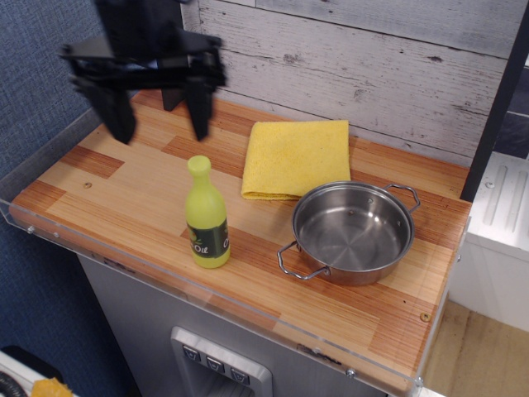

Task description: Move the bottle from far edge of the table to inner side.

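The yellow-green bottle (pixel 206 215) with a dark "Oil" label stands upright on the striped wooden table (pixel 124 190), near its front acrylic rim. My black gripper (pixel 159 124) hangs in the air above and behind the bottle, to its upper left. Its two fingers (pixel 198 107) point down and are spread wide apart with nothing between them. It is clear of the bottle.
A folded yellow cloth (pixel 296 157) lies at the back of the table. A steel pan (pixel 354 231) with two handles sits to the right of the bottle. A dark post (pixel 169 74) stands at the back left, and a whitewashed plank wall (pixel 355 66) runs behind.
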{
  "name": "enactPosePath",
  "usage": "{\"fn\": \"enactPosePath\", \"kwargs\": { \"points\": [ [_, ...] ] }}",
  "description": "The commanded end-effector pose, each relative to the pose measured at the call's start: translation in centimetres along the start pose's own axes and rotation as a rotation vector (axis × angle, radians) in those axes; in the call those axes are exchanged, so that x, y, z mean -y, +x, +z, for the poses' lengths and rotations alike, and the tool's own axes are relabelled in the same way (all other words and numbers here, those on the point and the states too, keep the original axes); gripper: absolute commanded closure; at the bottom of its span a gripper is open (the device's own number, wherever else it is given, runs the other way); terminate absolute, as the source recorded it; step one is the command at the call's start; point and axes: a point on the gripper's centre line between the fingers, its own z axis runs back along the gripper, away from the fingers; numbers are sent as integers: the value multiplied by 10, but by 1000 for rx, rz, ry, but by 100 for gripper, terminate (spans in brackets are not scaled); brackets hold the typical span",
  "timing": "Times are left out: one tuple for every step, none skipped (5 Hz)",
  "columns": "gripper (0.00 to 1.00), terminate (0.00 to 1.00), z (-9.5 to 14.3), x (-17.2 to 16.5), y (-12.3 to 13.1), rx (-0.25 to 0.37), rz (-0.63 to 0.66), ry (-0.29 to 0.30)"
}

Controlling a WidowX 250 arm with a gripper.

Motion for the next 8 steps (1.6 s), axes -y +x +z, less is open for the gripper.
{"fn": "enactPosePath", "kwargs": {
  "points": [
    [0, 0, -13, 0, -17, 2, -33, 86],
    [0, 0, -19, 4, -17, 30, -46, 81],
    [0, 0, -28, 4, -13, 53, -37, 69],
    [0, 0, -36, 5, -9, 57, -28, 70],
    [0, 0, -39, 5, -7, 55, -20, 66],
    [100, 0, -42, 5, -8, 48, -16, 67],
    [100, 0, -43, 5, -6, 33, -16, 57],
    [100, 0, -42, 4, -3, 29, -4, 54]
  ]
}}
